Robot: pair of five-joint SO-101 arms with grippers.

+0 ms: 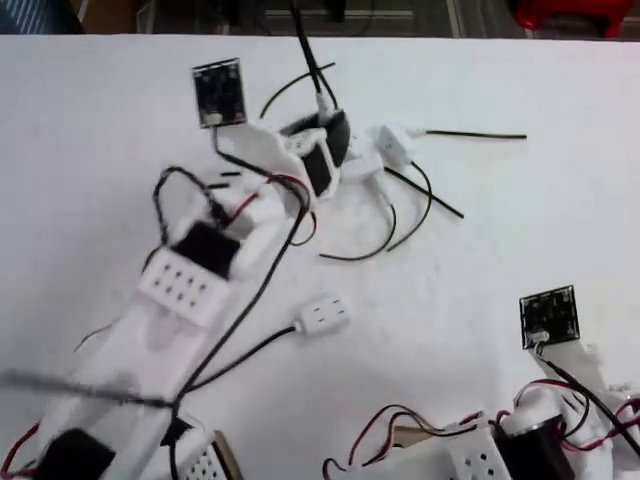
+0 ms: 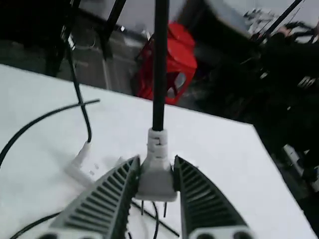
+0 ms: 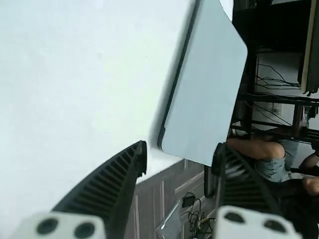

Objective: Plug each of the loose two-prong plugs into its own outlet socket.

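Plug [image 2: 156, 181] one of the job is up off the table [image 1: 520, 230], pinched by its white body in my left hand [image 2: 156, 162], near the middle of the far edge. Its two prongs point down and are bare, and its black cable runs up and away. I judge nothing is seated yet: this plug is in no socket, and I see no other plug pushed home.

My right hand [image 3: 180, 148] is spread wide with nothing in it, by the table's near right corner.

Count, as far as I can tell:
- Plugs: one for certain, the one I hold. Others may sit at the loose cable ends, but I cannot make them out.
- White blocks on cables: three. Two lie just beside my left hand. The other [image 1: 322, 315] lies mid-table and shows dark holes, so I take it for a socket.

Left to do, by my reckoning: line the prongs over a socket, press them in, then deal with any remaining plug.
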